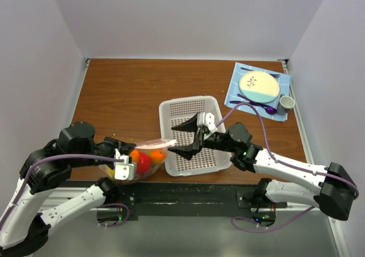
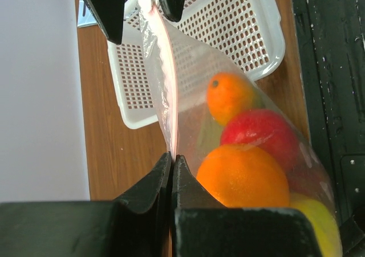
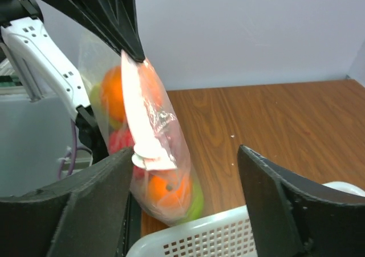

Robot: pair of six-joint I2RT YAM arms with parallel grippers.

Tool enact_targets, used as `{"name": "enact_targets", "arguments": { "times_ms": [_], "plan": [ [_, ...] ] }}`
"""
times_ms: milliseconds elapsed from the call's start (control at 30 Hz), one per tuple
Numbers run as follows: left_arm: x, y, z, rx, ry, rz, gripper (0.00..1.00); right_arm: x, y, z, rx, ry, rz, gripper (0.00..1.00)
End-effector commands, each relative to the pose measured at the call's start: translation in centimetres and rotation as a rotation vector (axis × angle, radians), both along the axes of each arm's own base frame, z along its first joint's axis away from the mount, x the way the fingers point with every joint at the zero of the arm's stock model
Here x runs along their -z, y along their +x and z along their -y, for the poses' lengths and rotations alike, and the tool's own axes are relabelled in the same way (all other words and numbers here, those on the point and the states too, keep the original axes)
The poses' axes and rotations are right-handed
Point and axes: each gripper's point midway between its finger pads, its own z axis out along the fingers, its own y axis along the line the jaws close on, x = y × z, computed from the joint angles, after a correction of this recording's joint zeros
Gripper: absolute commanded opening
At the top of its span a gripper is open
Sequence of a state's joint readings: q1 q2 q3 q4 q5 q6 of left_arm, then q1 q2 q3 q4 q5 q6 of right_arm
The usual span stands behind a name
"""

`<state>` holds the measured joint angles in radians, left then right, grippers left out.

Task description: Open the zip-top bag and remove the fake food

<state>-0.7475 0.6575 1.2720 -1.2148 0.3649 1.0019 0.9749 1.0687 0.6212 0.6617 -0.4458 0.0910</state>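
Note:
The zip-top bag [image 1: 149, 154] hangs just above the table's near edge, its pink zip strip [image 2: 169, 80] stretched towards the basket. Inside it is fake food: two oranges [image 2: 242, 174], a red apple [image 2: 259, 131] and something yellow. My left gripper [image 1: 130, 156] is shut on the near end of the zip strip, its jaws pressed together [image 2: 171, 157]. My right gripper [image 1: 173, 140] stands open around the strip's far end. In the right wrist view the bag [image 3: 165, 126] and its white slider tab [image 3: 149, 151] lie close to the left finger [image 3: 97, 200], well apart from the right one.
A white perforated basket [image 1: 194, 106] sits mid-table, under the right gripper and beside the bag. At the back right a blue cloth [image 1: 236, 92] carries a cream-and-blue plate [image 1: 259, 84], a small cup [image 1: 286, 102] and a purple spoon [image 1: 268, 109]. White walls close in both sides.

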Motion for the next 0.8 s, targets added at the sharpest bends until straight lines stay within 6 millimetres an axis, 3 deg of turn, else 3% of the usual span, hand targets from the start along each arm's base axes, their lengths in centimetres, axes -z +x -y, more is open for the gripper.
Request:
{"name": "enact_targets", "arguments": {
  "times_ms": [0, 167, 367, 467, 500, 600, 700, 733, 767],
  "plan": [
    [-2.4, 0.3, 1.2, 0.013, -0.083, 0.024, 0.00, -3.0, -0.9, -0.7, -0.070, 0.086, 0.025, 0.72],
    [-3.3, 0.2, 1.2, 0.004, -0.112, 0.028, 0.00, -2.4, -1.2, -1.3, -0.107, 0.091, 0.004, 0.55],
    [-3.8, 0.0, 1.1, -0.006, -0.127, 0.022, 0.00, -2.4, -1.2, -1.4, -0.112, 0.103, -0.016, 0.54],
    [-3.8, -0.1, 1.0, -0.009, -0.129, 0.017, 0.00, -3.1, -1.1, -1.3, -0.105, 0.121, -0.009, 0.40],
    [-3.8, -0.2, 1.0, -0.008, -0.129, 0.016, 0.00, -3.2, -1.1, -1.3, -0.105, 0.123, -0.007, 0.29],
    [-3.5, -0.2, 0.9, -0.007, -0.125, 0.012, 0.00, -3.7, -1.4, -1.2, -0.114, 0.134, -0.001, 0.10],
    [-3.3, -0.1, 0.8, -0.022, -0.128, 0.014, 0.00, -3.8, -1.7, -1.3, -0.133, 0.135, -0.005, 0.00],
    [-3.4, 0.0, 0.7, -0.032, -0.136, 0.017, 0.09, -3.7, -1.6, -1.3, -0.133, 0.134, -0.009, 0.00],
    [-3.5, 0.5, 0.7, -0.052, -0.145, 0.028, 0.26, -3.7, -1.7, -1.3, -0.136, 0.135, -0.011, 0.00]
  ]
}}
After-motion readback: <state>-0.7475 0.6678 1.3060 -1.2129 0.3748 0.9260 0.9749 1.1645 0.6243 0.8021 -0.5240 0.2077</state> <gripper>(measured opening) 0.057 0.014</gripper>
